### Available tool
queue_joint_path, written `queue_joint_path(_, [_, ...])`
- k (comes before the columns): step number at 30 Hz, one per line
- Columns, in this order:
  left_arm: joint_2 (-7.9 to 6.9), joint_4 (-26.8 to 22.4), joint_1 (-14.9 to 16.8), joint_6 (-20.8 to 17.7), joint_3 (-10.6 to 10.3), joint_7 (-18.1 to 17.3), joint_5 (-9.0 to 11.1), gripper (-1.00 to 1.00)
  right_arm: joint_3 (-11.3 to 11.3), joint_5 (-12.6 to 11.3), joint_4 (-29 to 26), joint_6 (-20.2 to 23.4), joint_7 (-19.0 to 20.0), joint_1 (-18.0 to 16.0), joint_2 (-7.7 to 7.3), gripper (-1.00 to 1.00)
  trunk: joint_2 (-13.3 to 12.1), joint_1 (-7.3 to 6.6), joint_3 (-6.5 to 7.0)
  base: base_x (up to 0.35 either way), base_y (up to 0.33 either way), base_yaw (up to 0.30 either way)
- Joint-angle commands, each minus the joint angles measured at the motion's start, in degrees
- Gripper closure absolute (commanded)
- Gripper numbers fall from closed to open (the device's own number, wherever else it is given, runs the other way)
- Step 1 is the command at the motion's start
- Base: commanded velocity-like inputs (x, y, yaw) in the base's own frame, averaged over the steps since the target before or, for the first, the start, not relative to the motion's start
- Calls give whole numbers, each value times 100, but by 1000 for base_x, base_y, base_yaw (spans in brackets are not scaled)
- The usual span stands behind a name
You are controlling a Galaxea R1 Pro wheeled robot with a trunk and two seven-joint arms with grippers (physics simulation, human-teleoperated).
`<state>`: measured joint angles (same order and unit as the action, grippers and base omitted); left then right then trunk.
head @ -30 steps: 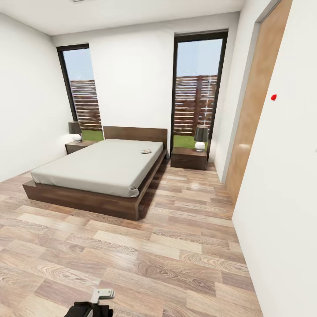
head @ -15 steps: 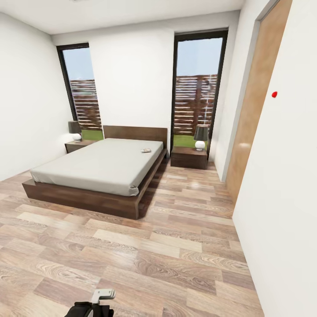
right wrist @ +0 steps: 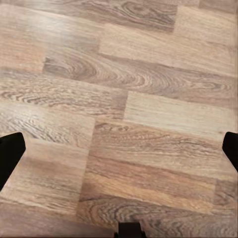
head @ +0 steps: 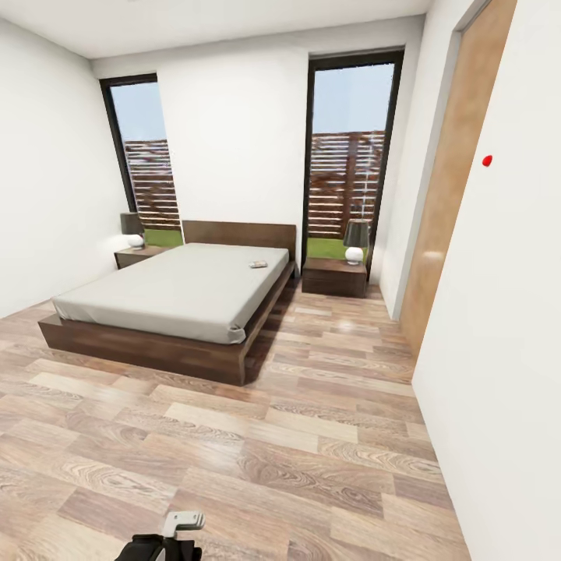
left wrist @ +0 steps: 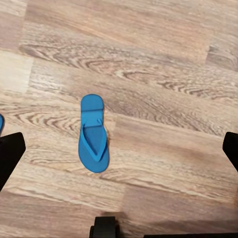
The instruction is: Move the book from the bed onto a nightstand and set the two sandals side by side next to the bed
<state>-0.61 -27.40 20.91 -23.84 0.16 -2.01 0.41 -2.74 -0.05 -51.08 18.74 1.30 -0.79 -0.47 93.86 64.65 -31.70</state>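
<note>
Blue sandal (left wrist: 93,135) lies flat below your wide-open left gripper (left wrist: 119,148); a second blue edge is cut off. Right gripper (right wrist: 119,148) wide, empty. Book (head: 258,265) at bed's (head: 179,292) one o'clock, lettering unreadable.

A small book (head: 259,266) is seen lying flat near the headboard on the grey mattress of the dark-framed bed (head: 167,300), a dark nightstand (head: 334,278) is set just beside it, and a blue sandal (left wrist: 92,134) is laid flat on the plank floor.
</note>
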Motion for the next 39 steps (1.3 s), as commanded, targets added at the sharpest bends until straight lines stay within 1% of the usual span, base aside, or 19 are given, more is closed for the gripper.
queue_joint_path(1, [-1, -11, 1, -33, 2, -19, 3, -100, -8, -3, -246, 281, 18, -4, 0, -100, 45, 22, -25, 0, 0, 0])
queue_joint_path(4, [-1, -11, 1, -32, 2, -19, 3, -100, -7, -36, -1047, 1141, 42, -23, -2, -100, 165, 88, -79, 0, 0, 0])
queue_joint_path(6, [-1, -11, 1, -29, 2, -19, 3, -100, -7, -141, -1310, 1396, 119, -74, -6, -100, 245, 132, -115, 0, 0, 0])
queue_joint_path(8, [-1, -11, 1, -27, 2, -19, 1, -100, -6, -324, -1446, 1570, 330, -289, -10, -100, 325, 176, -151, 0, 0, 0])
queue_joint_path(9, [-1, -11, 1, -26, 2, -19, 2, -100, -4, -491, -1516, 1760, 679, -592, -11, -100, 366, 198, -169, 0, 0, 0])
queue_joint_path(11, [-1, -11, 1, -25, 2, -19, 3, -100, -2, -550, -1539, 1893, 971, -764, -24, -100, 446, 242, -205, 0, 0, 0])
queue_joint_path(12, [-1, -11, 1, -25, 2, -19, 1, -100, -1, -590, -1551, 2007, 1288, -878, -79, -100, 486, 264, -223, 0, 0, 0])
queue_joint_path(16, [-1, -11, 1, -25, 2, -19, 3, -100, 1, -666, -1565, 2163, 2240, -1024, -339, -100, 646, 352, -295, 0, 0, 0])
queue_joint_path(17, [-1, -11, 1, -25, 2, -19, 3, -100, 1, -687, -1567, 2192, 2701, -1051, -435, -100, 686, 374, -313, 0, 0, 0])
queue_joint_path(18, [-1, -11, 1, -25, 2, -19, 3, -100, 1, -695, -1570, 2203, 2941, -1060, -479, -100, 726, 396, -331, 0, 0, 0])
queue_joint_path(20, [-1, -11, 1, -25, 2, -21, 3, -100, -2, -697, -1577, 2215, 3811, -1097, -631, -100, 807, 440, -367, 0, 0, 0])
queue_joint_path(22, [-1, -11, 1, -25, 6, -20, 3, -100, -30, -680, -1564, 2197, 4144, -1111, -686, -100, 887, 484, -402, 0, 0, 0])
queue_joint_path(24, [-1, -11, 1, -25, 8, -19, 3, -100, -124, -667, -1497, 2182, 4214, -1118, -715, -100, 967, 527, -438, 0, 0, 0])
queue_joint_path(25, [-1, -11, 1, -25, 6, -19, 3, -100, -347, -662, -1364, 2170, 4043, -1121, -729, -100, 1007, 549, -456, 0, 0, 0])
queue_joint_path(29, [-1, -11, 1, -25, 4, -19, 3, -100, -817, -661, -1187, 2156, 3743, -1124, -732, -100, 1168, 637, -528, 0, 0, 0])
queue_joint_path(33, [-1, -5, 1, -25, 4, -24, 3, -100, -1000, -760, -813, 2224, 3762, -1128, -768, -100, 1328, 725, -600, 0, 0, 0])
queue_joint_path(37, [-1, -3, 1, -25, 4, -27, 3, -100, -1044, -1328, -465, 2249, 4496, -1167, -1006, -100, 1489, 813, -672, 0, 0, 0])
queue_joint_path(38, [1, -3, 1, -25, 3, -27, 3, -100, -1046, -1537, -408, 2297, 4956, -1354, -1063, -100, 1529, 835, -690, 0, 0, 0])
queue_joint_path(39, [2, -3, 1, -25, 3, -27, 3, -100, -1044, -1587, -396, 2332, 5094, -1424, -1073, -100, 1569, 857, -708, 0, 0, 0])
